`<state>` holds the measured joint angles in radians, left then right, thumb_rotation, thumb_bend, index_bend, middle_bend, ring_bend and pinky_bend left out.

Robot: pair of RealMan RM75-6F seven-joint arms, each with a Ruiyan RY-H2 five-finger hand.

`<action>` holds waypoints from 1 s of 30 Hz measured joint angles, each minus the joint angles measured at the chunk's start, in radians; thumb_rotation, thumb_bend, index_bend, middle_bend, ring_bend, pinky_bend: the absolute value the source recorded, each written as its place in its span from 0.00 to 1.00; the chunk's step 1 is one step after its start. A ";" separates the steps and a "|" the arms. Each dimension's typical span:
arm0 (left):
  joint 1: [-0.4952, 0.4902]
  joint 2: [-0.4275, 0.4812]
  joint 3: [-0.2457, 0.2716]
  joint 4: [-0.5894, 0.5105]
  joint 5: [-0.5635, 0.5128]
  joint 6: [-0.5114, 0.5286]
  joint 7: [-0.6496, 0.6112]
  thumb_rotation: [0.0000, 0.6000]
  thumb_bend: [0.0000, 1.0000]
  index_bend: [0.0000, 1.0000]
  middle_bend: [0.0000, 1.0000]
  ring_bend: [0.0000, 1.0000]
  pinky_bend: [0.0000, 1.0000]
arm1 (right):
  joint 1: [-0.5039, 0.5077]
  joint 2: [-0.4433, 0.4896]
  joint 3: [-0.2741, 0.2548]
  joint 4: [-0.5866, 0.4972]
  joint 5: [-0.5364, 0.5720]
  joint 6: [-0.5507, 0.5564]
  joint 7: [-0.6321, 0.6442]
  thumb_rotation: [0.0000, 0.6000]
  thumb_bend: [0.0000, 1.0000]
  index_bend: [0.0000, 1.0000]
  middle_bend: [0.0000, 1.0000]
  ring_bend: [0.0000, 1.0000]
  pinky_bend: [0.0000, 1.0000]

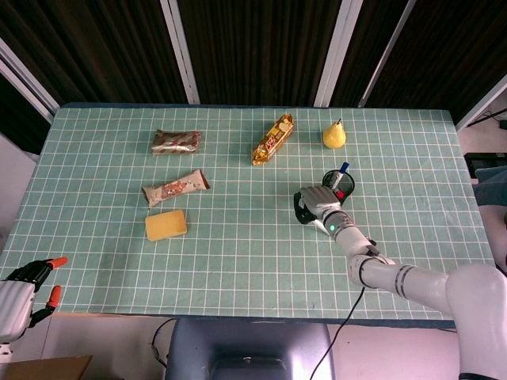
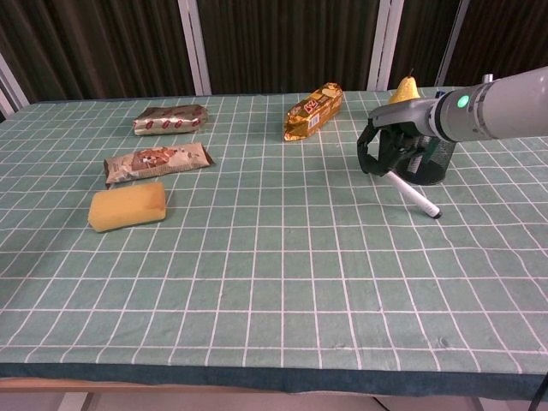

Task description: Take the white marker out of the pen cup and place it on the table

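My right hand [image 2: 390, 150] grips the upper end of the white marker [image 2: 413, 197]. The marker slants down to the right, and its dark tip lies at the table surface in front of the cup. The black mesh pen cup [image 2: 435, 161] stands just behind the hand and still holds a blue and a red pen. In the head view the right hand [image 1: 314, 204] sits just left of the pen cup [image 1: 341, 184], and the marker is partly hidden under it. My left hand [image 1: 22, 291] hangs off the table's near left corner, fingers apart, holding nothing.
A yellow pear [image 2: 406, 88] stands behind the cup. A gold snack pack [image 2: 313, 110] lies at the back centre. On the left are two brown wrapped bars [image 2: 169, 119] [image 2: 157, 160] and a yellow block [image 2: 128, 205]. Green gridded cloth covers the table.
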<state>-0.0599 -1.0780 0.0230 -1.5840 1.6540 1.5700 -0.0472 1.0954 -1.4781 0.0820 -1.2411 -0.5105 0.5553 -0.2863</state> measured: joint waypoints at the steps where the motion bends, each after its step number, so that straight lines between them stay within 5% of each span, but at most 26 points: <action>1: 0.000 0.000 0.000 0.000 0.000 0.000 -0.001 1.00 0.51 0.26 0.31 0.29 0.42 | -0.001 -0.009 0.002 0.005 -0.009 0.009 0.003 1.00 0.84 0.76 1.00 1.00 1.00; 6: 0.000 0.003 0.001 0.000 -0.003 -0.003 -0.008 1.00 0.51 0.26 0.32 0.29 0.42 | -0.011 -0.037 0.008 0.028 -0.046 0.034 0.015 1.00 0.57 0.54 1.00 1.00 1.00; 15: -0.002 0.003 0.000 -0.005 -0.008 -0.011 0.001 1.00 0.51 0.24 0.32 0.29 0.42 | -0.025 -0.044 0.011 0.034 -0.047 0.062 0.012 1.00 0.33 0.28 1.00 1.00 1.00; 22: -0.002 0.003 -0.002 -0.006 -0.014 -0.013 0.006 1.00 0.51 0.24 0.32 0.29 0.42 | -0.057 -0.029 0.061 0.011 -0.068 0.147 0.057 1.00 0.30 0.26 1.00 1.00 1.00; 30: -0.004 -0.001 -0.004 -0.010 -0.025 -0.024 0.025 1.00 0.51 0.24 0.33 0.29 0.42 | -0.181 0.077 0.143 -0.143 -0.228 0.476 0.152 1.00 0.27 0.36 0.93 0.94 0.91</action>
<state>-0.0644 -1.0793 0.0186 -1.5944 1.6290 1.5462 -0.0226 0.9146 -1.4015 0.2248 -1.3837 -0.7380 1.0315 -0.1346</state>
